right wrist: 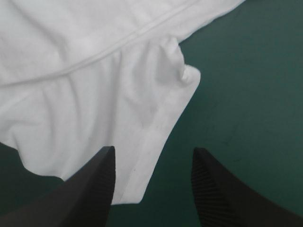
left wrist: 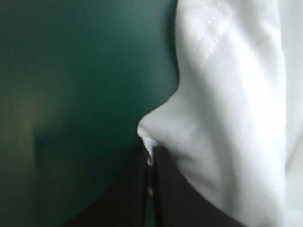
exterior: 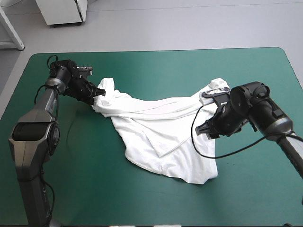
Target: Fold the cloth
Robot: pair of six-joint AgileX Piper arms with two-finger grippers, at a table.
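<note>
The white T-shirt is lying loosely spread and wrinkled across the middle of the teal-green bench. The left pincer is pinching a hemmed fold at the garment's left end, its 2 black fingers all but closed on the fabric. The right pincer is partly open over a hemmed edge at the garment's right side.

Left arm, right arm: dark grey links, rounded black wrists; right hand: black ribbed fin fingers.
</note>
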